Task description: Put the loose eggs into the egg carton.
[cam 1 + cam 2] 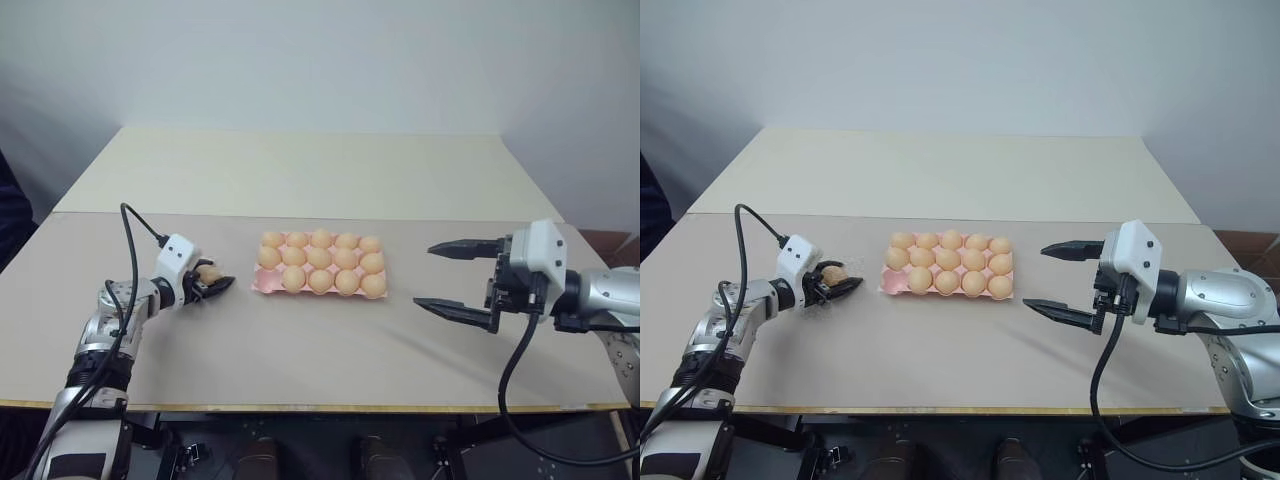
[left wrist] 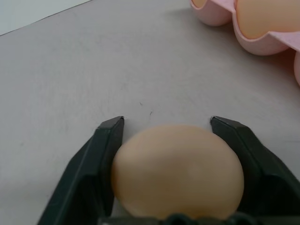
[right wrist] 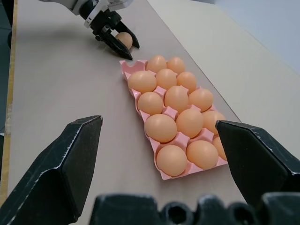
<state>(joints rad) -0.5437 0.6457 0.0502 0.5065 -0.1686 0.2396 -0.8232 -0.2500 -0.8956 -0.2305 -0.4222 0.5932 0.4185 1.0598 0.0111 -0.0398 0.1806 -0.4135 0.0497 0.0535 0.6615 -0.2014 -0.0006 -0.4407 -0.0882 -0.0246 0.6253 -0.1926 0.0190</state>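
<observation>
Left gripper (image 2: 166, 123) clasps a loose egg (image 2: 178, 171); right gripper (image 1: 452, 279) spread wide, empty; egg carton (image 3: 161, 172) holds fourteen eggs, one near-left corner cup (image 3: 127, 65) vacant

The left arm comes up from the lower left of the head view, bent at the elbow, with a black cable looping over its forearm. Its wrist is tipped downward and turned toward the middle of the frame, low over the table. The left gripper (image 1: 212, 285) has its two black fingers closed on an egg (image 2: 178, 171), one finger pressed against each side.

The right arm enters from the right edge of the head view, forearm roughly level, wrist pointing toward the centre. The right gripper (image 1: 448, 278) hangs above the table with its jaws spread wide apart, one finger (image 1: 462, 247) higher in the frame than the other, nothing between them.
</observation>
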